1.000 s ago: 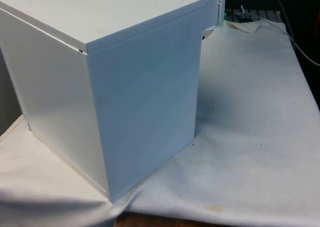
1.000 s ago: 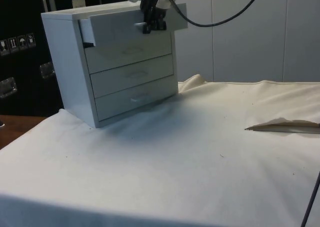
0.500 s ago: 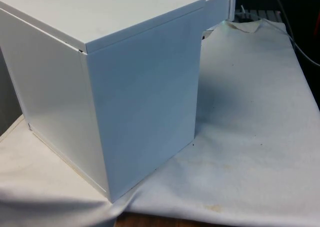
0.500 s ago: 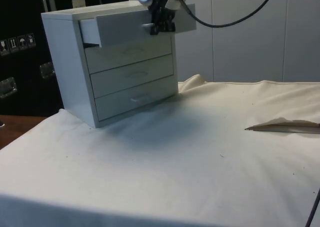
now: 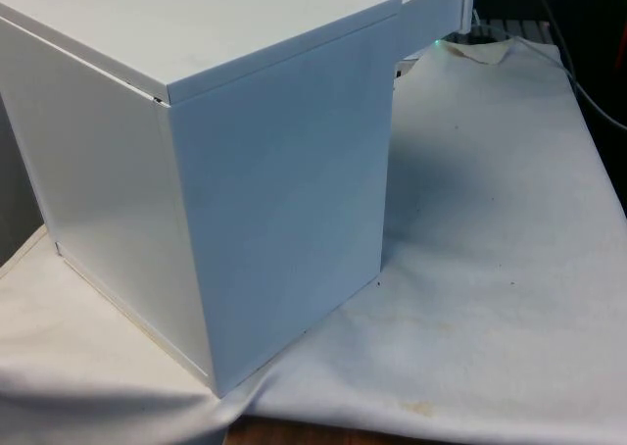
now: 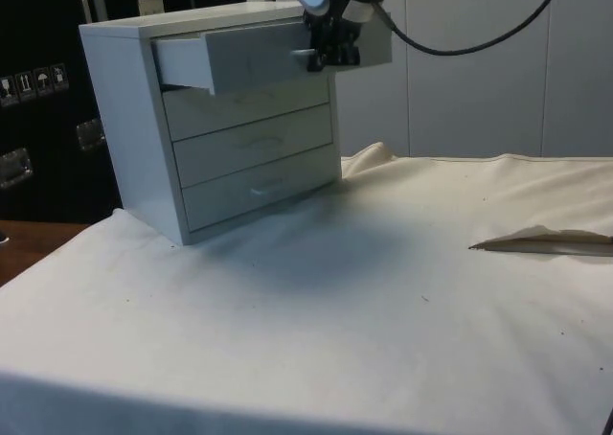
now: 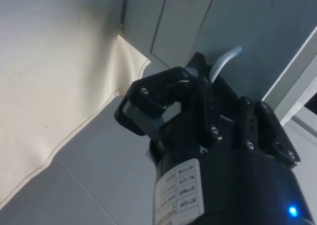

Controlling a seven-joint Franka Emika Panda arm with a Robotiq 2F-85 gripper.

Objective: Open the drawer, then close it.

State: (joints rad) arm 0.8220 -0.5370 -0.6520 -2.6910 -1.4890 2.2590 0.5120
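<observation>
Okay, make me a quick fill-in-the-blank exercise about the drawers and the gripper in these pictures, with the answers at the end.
1. The chest of drawers has ____ drawers in all.
2. The drawer that stands pulled out is the ____ one.
3. The gripper is at that drawer's ____.
4. The chest stands on a ____ cloth.

Missing words: four; top; handle; white
</observation>
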